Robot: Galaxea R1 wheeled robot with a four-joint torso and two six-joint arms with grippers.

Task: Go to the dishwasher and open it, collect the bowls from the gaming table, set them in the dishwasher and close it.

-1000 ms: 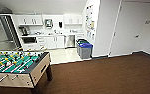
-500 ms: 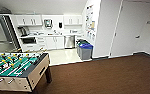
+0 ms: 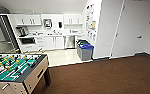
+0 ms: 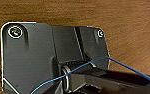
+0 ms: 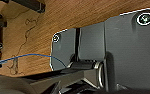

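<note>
The dishwasher [image 3: 69, 41] is a shut stainless-steel front under the white counter at the far end of the kitchen, well ahead of me across brown flooring and a pale kitchen floor. The bowls are out of view. Both wrist views look down past my own dark plates at brown wood-grain flooring [image 4: 131, 27] [image 5: 73, 15].
A green table-football table [image 3: 18, 72] stands close at the lower left. Grey bins with a blue lid [image 3: 85, 51] sit by the white wall corner, right of the way into the kitchen. White cabinets [image 3: 51, 42] line the far wall. A white door [image 3: 133, 30] is at the right.
The whole head picture has shifted slightly and the kitchen looks a little nearer, so the camera has moved forward. Nothing in the scene has moved by itself.
</note>
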